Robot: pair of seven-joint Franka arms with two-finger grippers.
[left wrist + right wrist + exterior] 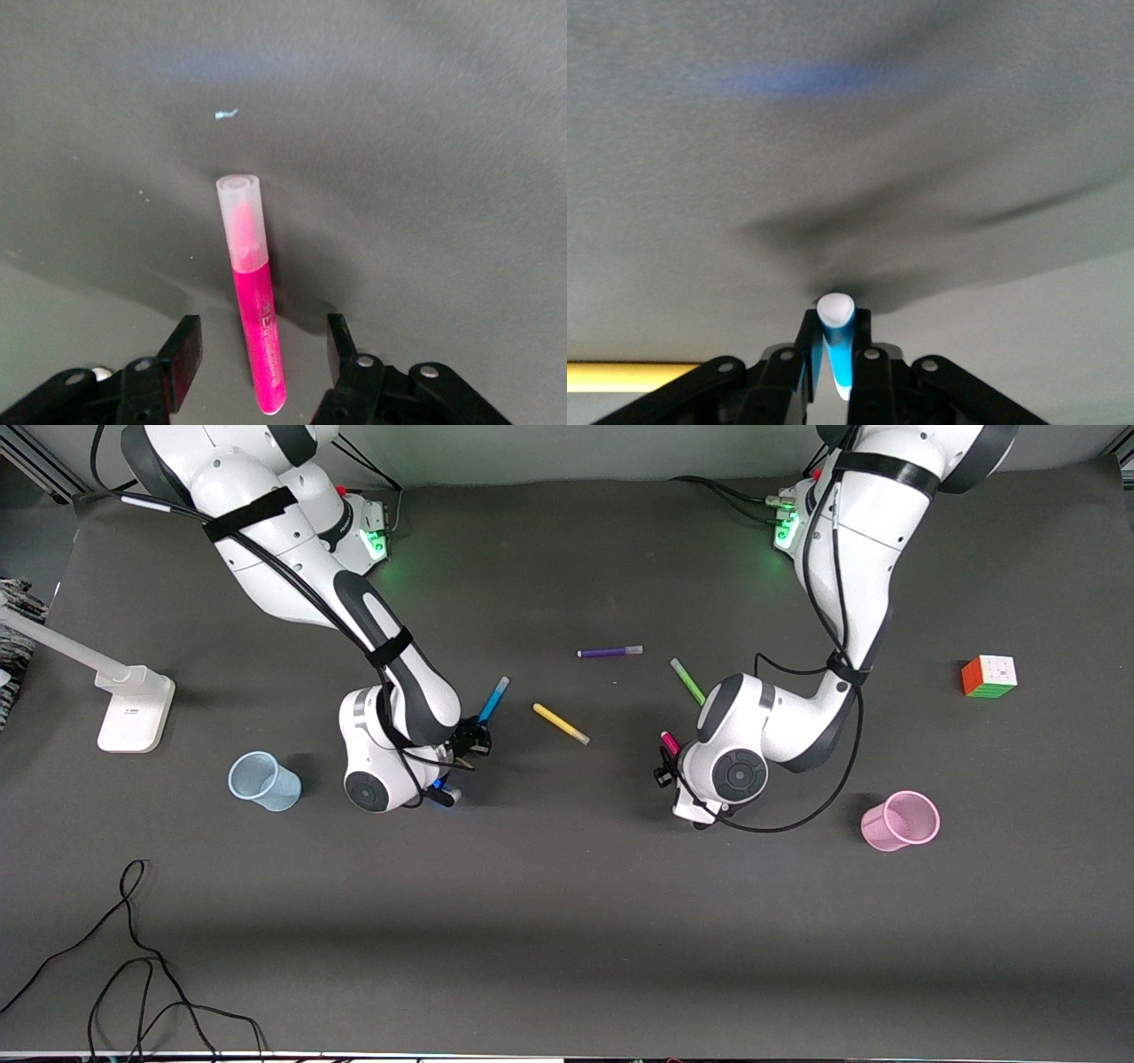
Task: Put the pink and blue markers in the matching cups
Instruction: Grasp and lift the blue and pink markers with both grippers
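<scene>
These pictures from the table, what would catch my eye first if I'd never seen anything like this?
Probably the two white arms bent low over the dark table, each busy with a pen. The right gripper is shut on the blue marker, which sticks up at a slant, while the left gripper sits open around the pink marker lying on the table. After that, the blue cup and the pink cup stand out toward either end.

Robotics lab bench: two arms bolted at 12 o'clock, dark mat (567, 921), loose cables (133, 965) at 7, camera stand (133, 708) at 9.
</scene>
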